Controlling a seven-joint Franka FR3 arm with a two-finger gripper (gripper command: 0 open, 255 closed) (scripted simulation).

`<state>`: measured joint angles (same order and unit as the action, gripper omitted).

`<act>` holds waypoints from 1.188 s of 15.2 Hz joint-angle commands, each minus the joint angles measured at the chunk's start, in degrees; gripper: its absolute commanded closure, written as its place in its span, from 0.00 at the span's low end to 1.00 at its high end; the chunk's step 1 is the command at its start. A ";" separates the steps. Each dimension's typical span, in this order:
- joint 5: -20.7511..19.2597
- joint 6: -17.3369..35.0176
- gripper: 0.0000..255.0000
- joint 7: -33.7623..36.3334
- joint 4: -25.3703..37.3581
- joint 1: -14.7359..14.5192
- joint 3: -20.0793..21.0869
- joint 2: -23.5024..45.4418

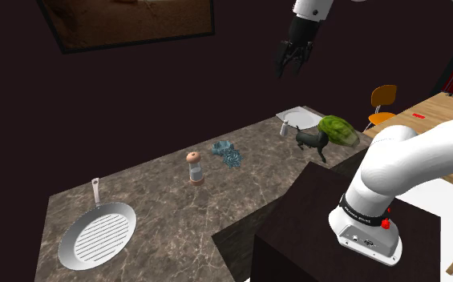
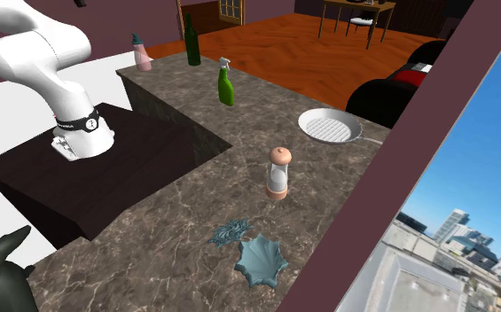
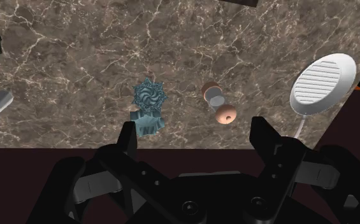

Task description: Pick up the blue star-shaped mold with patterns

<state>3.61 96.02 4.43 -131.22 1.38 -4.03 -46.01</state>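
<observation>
Star mold (image 3: pixel 150 95), blue with a swirl pattern, lies flat on the marble counter (image 3: pixel 76 51), about mid-length, nearer the long edge away from the stand. Second blue mold (image 3: pixel 146 122), shell-like, lies just beside it on that edge's side. Grinder (image 3: pixel 218 105) with pinkish top stands near, toward the ribbed white pan (image 3: pixel 322 79) at the counter's end. Gripper (image 1: pixel 291 68) hangs high above the counter, fingers spread wide, holding nothing.

Countertop (image 1: pixel 160 200) brown veined stone, pan (image 1: pixel 98 235) ribbed grey metal, star mold (image 3: pixel 150 97) blue w/ swirled relief
</observation>
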 commanded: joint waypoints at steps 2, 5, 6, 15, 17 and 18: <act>-0.02 1.67 0.00 0.11 -0.59 -0.02 0.16 1.35; -0.08 6.64 0.00 0.44 -1.93 -0.08 0.59 5.77; -0.10 8.26 0.00 0.56 -2.23 -0.10 0.73 7.36; -0.42 21.80 0.00 1.73 -1.67 -0.29 1.66 23.87; -0.53 24.41 0.00 2.03 -0.74 -0.30 1.81 27.95; -0.60 25.65 0.00 2.18 -0.17 -0.30 1.88 30.03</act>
<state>3.09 120.06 6.53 -131.39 1.06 -2.18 -17.84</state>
